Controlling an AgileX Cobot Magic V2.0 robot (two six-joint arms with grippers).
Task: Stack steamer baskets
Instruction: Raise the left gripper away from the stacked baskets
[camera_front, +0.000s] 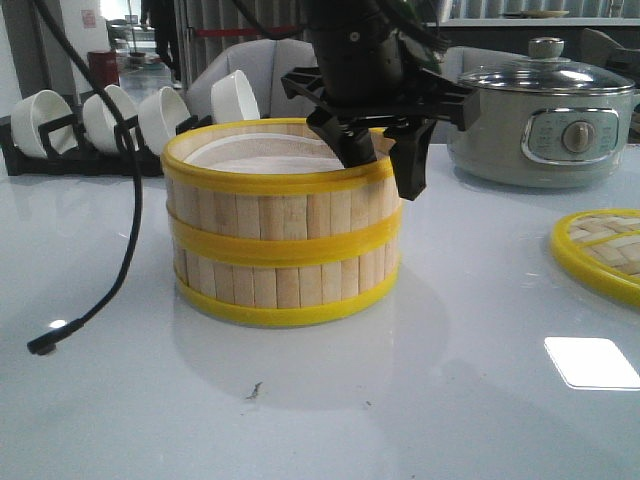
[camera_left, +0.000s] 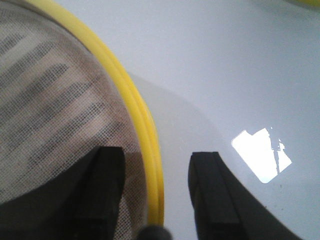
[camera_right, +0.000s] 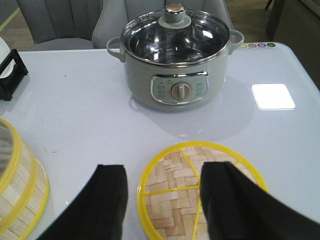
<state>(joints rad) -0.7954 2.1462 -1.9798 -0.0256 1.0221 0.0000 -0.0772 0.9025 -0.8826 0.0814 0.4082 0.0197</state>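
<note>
Two steamer baskets (camera_front: 281, 225) already stacked, one atop other, on table (camera_front: 330, 410) left of centre. We judge stacking itself done; only release and retreat appear left. Left claw (camera_front: 380, 150) straddles upper rim, one finger inside over white liner (camera_left: 55, 105), one outside; jaws spread, no firm grip evident. Right claw (camera_right: 162, 200) hovers wide open, empty, above woven lid (camera_right: 192, 187) near electric pot (camera_right: 175, 60). Bowl rack (camera_front: 100, 125) stands behind.
</note>
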